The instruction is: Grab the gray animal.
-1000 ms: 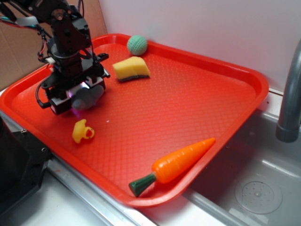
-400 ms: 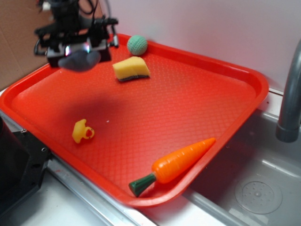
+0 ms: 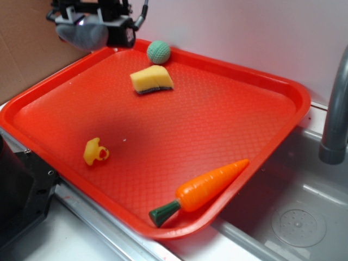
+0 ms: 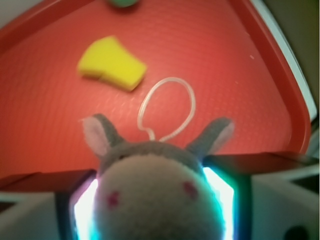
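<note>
The gray animal [image 3: 81,33], a small soft plush, hangs high above the tray's far left corner, pinched in my gripper [image 3: 89,30]. In the wrist view the gray animal [image 4: 155,195] fills the space between the jaws, its white face toward the camera, with two pink dots, pale floppy ears and a thin loop standing up from its head. My gripper [image 4: 155,200] is shut on it, and the jaws press both sides of its head.
A red tray [image 3: 283,114] lies by a sink. It carries a yellow rubber duck [image 3: 95,151], a yellow sponge wedge [image 3: 151,79], a green knitted ball [image 3: 158,51] and a toy carrot [image 3: 204,187]. A grey faucet pipe [image 3: 337,109] rises at the right.
My gripper has risen from the tray's left part up and toward the far left corner, carrying the gray animal off the surface. The other things have stayed put.
</note>
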You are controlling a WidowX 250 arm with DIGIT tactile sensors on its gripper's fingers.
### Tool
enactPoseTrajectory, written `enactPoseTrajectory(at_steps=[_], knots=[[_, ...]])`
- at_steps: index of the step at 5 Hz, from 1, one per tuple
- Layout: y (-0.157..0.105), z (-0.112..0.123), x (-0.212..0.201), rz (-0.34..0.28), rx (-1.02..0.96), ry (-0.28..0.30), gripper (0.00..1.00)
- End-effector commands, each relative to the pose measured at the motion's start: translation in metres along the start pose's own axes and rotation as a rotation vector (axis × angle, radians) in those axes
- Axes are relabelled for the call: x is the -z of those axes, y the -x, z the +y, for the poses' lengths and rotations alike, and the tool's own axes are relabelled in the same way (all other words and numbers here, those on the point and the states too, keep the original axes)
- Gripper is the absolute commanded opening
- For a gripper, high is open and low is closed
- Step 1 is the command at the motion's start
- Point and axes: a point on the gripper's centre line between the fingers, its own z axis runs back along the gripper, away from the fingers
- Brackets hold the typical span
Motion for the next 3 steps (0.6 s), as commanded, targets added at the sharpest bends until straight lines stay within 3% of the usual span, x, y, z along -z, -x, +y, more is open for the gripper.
enactPoseTrajectory(at_steps=[1, 2, 3], knots=[[0.0004, 0.0034, -0.0506, -0.088, 0.206, 0.017, 0.0], [0.0053, 0.0016, -0.0576, -0.138, 0.25, 0.03, 0.0], [0.0017, 0.0043, -0.0602, -0.108, 0.215, 0.036, 0.0]])
